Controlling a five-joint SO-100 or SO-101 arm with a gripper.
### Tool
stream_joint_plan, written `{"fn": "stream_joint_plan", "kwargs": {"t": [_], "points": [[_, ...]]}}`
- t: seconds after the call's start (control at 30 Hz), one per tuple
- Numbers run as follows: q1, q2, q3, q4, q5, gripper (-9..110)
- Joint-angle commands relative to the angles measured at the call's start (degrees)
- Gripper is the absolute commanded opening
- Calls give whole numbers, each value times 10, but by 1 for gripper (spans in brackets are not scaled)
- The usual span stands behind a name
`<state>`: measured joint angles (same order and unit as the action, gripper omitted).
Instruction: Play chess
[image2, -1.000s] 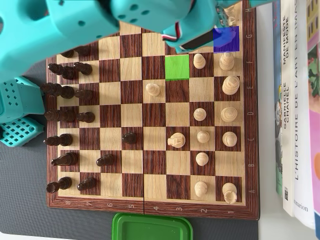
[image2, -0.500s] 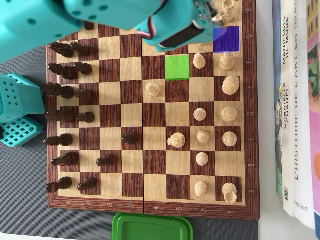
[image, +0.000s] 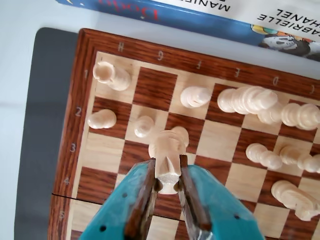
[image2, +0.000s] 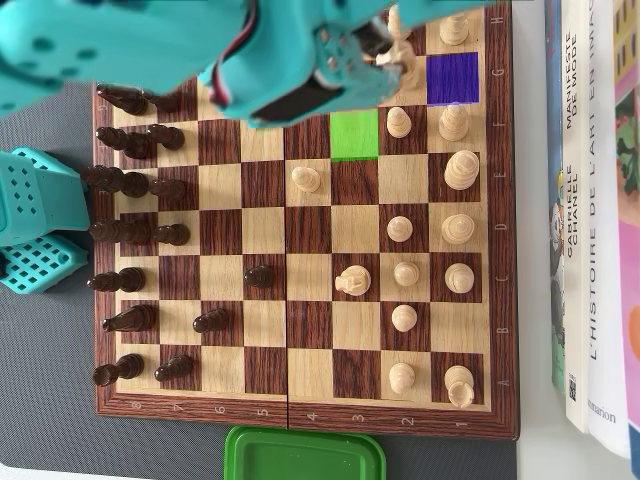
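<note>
In the wrist view the teal jaws (image: 169, 186) fill the foreground, closed onto the head of a white knight (image: 168, 152), which sits between them above the row marked 3 and 4 on the wooden chessboard (image: 82, 105). Behind it a white pawn (image: 144, 126) stands on its square. In the overhead view one square is tinted green (image2: 354, 134) and another blue (image2: 452, 78). Books (image2: 590, 200) lie beside the board on the tabletop.
</note>
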<state>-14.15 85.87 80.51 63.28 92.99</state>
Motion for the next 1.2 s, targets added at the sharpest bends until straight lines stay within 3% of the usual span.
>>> {"fn": "stream_joint_plan", "kwargs": {"t": [0.0, 0.43, 1.17], "points": [[14, 53, 18, -4, -1, 6], [24, 112, 117, -5, 3, 6], [25, 65, 186, -77, 0, 6]]}}
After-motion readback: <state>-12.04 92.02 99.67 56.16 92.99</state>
